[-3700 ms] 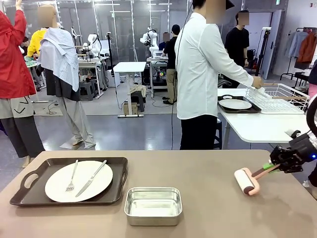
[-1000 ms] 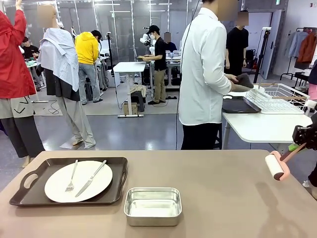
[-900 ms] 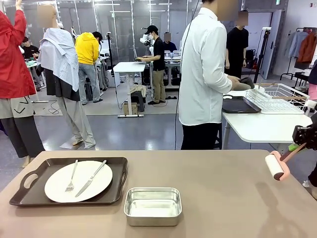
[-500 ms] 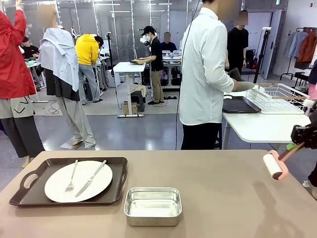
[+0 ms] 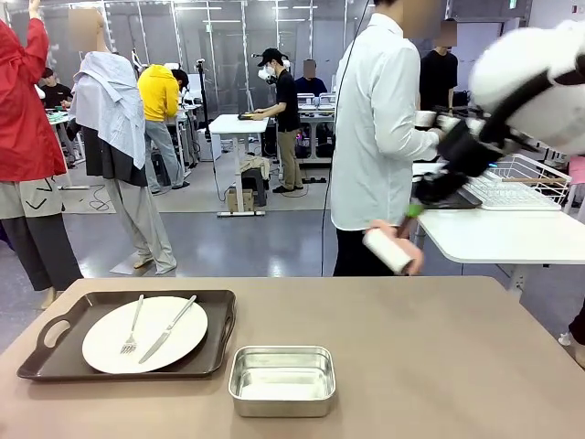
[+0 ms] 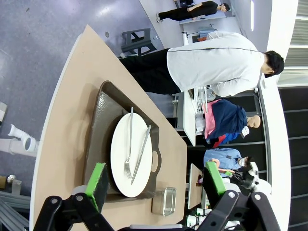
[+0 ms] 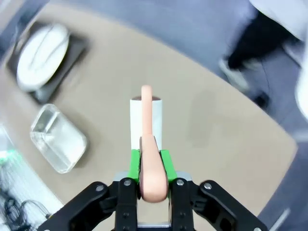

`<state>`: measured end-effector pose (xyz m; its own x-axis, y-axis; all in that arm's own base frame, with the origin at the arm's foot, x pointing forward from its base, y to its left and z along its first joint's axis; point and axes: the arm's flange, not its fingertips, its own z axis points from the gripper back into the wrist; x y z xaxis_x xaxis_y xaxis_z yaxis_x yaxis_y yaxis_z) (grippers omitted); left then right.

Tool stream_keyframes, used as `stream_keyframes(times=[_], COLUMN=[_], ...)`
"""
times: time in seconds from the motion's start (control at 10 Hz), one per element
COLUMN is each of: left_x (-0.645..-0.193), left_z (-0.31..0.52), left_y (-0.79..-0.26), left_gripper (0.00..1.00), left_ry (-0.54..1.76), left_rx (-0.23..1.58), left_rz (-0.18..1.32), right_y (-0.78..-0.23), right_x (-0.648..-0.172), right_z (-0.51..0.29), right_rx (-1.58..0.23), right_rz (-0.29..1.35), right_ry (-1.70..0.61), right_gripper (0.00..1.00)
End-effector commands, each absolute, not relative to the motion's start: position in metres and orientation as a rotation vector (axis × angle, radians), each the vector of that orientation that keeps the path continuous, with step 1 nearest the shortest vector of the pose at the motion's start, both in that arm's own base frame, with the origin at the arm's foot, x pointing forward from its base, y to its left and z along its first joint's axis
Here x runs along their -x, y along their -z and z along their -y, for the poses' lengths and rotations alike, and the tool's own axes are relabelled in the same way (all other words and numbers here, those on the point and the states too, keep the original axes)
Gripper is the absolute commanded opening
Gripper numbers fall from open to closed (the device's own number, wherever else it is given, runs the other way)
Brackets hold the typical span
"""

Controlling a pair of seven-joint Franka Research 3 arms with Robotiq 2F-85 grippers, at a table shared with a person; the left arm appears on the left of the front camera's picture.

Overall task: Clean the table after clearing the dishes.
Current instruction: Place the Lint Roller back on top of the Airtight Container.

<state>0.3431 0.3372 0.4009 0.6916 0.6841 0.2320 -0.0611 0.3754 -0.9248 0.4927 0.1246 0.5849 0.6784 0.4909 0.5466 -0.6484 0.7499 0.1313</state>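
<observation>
The wide matte taupe-brown table point(image 5: 411, 366) with rounded corners fills the foreground of the front view. On its left part sits a dark brown rectangular plastic tray point(image 5: 216, 331) with cut-out handles. In the tray lies a round white plate point(image 5: 102, 349), near the tray's middle. Across the plate rest a steel fork point(image 5: 133, 327), tines toward the robot, and just to its right a steel knife point(image 5: 170, 329) laid at a slant, the two apart. Just beside the tray's near right corner stands a small rectangular steel pan point(image 5: 281, 395) with rounded corners, its bare shiny bottom showing. The right gripper point(image 5: 417, 210), blurred, hangs in the air over the table's far side in front of a person in a white shirt point(image 5: 375, 119); its green pads point(image 7: 135, 163) are pinched on the pink handle of a lint roller with a white drum point(image 5: 388, 251), which is lifted clear of the tabletop. In the right wrist view that gripper point(image 7: 150, 161) looks down on the table, the roller drum point(image 7: 147, 120) pointing away from it, with the pan point(image 7: 57, 139) and the plate point(image 7: 43, 55) off to one side. The left gripper point(image 6: 155, 166) has its fingers spread wide with nothing between them, and beyond them the tray with plate, fork and knife shows. Behind the person stands a smaller white table point(image 5: 484, 240) bearing a white wire rack point(image 5: 516, 183); what lies in it I cannot make out.
</observation>
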Motion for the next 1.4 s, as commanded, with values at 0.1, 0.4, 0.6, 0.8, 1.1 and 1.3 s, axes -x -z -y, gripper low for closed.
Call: stream_keyframes(times=[0.1, 0.4, 0.6, 0.8, 1.1, 1.3], left_x=[-0.341, -0.341, -0.341, -0.341, -0.341, -0.341], left_z=[-0.338, -0.338, -0.338, -0.338, -0.338, -0.338], left_y=[-0.401, -0.401, -0.401, -0.401, -0.401, -0.401], left_gripper=[1.0, 1.0, 1.0, 1.0, 1.0, 1.0], left_ry=[-0.522, -0.522, -0.522, -0.522, -0.522, -0.522], left_rx=[1.102, 1.102, 1.102, 1.102, 1.102, 1.102], left_rz=[0.674, 0.674, 0.674, 0.674, 0.674, 0.674], right_y=[-0.58, -0.559, -0.546, -0.548, -0.548, -0.544], right_x=[-0.473, -0.45, -0.433, -0.435, -0.435, -0.44], right_z=[-0.21, -0.295, -0.324, -0.311, -0.311, -0.31], right_rx=[-0.333, -0.26, -0.222, -0.281, -0.281, -0.26], right_rz=[0.481, 0.379, 0.324, 0.35, 0.35, 0.342], right_ry=[-1.113, -1.4, -1.48, -1.391, -1.391, -1.396], right_gripper=[0.21, 0.21, 0.21, 0.21, 0.21, 0.21])
